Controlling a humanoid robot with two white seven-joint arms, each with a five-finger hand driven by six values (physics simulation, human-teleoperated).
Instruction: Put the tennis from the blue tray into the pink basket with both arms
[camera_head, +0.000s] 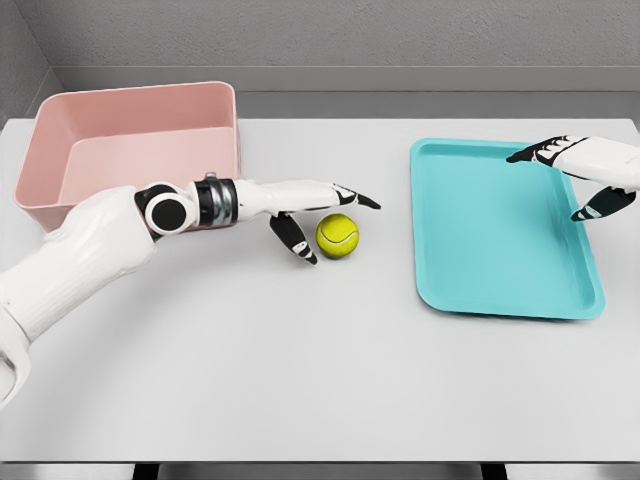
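- The tennis ball (337, 236) lies on the white worktop (320, 380) between the pink basket (130, 140) and the blue tray (505, 230) — nearer the tray, already out of the tray.
- The left hand (305, 205) reaches out just beside the ball, on its basket side; its fingers (355, 197) are spread, one stretched over the ball's top and the thumb pointing down at its near flank, gripping nothing.
- My judgement: the step in hand is the left hand's pickup. Close thumb and fingers around the ball's middle rather than pushing from one side (a ball on a flat worktop would likely roll off), then lift well above the basket's near wall before letting go.
- The right hand (590, 175) hovers over the tray's far-right corner, fingers spread and empty.
- Hard to tell: whether any fingertip actually touches the ball. The right arm is cut off at the frame edge — its wrist barely shows — and the left forearm hides the basket's front corner.
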